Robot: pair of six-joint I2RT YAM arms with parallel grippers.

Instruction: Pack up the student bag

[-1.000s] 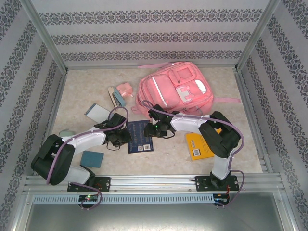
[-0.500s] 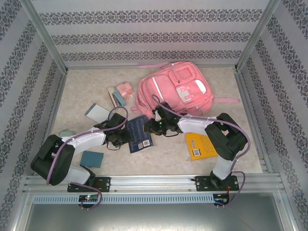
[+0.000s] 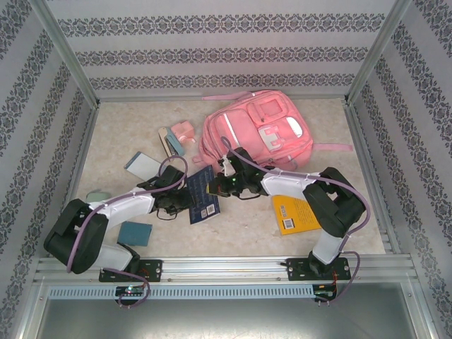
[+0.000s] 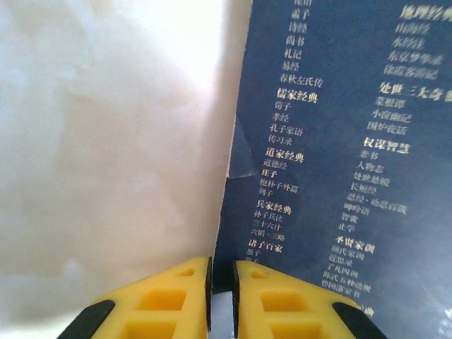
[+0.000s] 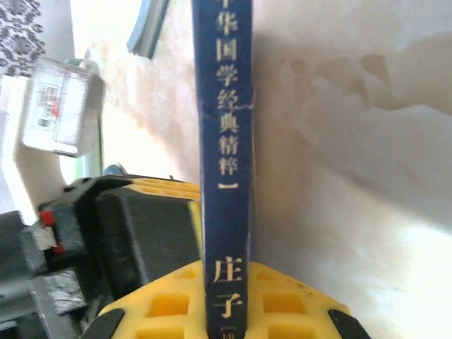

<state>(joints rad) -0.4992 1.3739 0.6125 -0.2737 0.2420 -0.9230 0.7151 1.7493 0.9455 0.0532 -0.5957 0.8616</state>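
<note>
Student bag: the pink student bag [image 3: 258, 133] lies at the far middle of the table [image 3: 240, 233], front pockets up, with one strap trailing right. It has not shifted from a second ago.
Bag contents: I cannot tell whether the main compartment is open or what is in it.
Change: a second ago the navy book [image 3: 205, 209] lay flat in front of the bag. Now its right edge is raised and it sits tilted, a little further left.
Right gripper: the right gripper [image 3: 216, 187] has closed over the last second. In the right wrist view the right gripper [image 5: 226, 286] is clamped on the navy book [image 5: 226, 127] at its spine, with a yellow finger on each side and the spine standing upright between them.
Left gripper: the left gripper [image 3: 185, 200] meets the book's left edge. In the left wrist view the left gripper [image 4: 221, 274] has its fingers nearly together, pinching the edge of the navy book [image 4: 339, 176], just as before.
Near right: a yellow book [image 3: 295, 215] lies flat, partly under the right arm.
Left side: a teal notebook [image 3: 135, 232] lies near the left arm's base, and a grey-blue booklet [image 3: 143, 165] lies further back.
Beside bag: a small pink box [image 3: 185, 130] sits just left of the bag.
</note>
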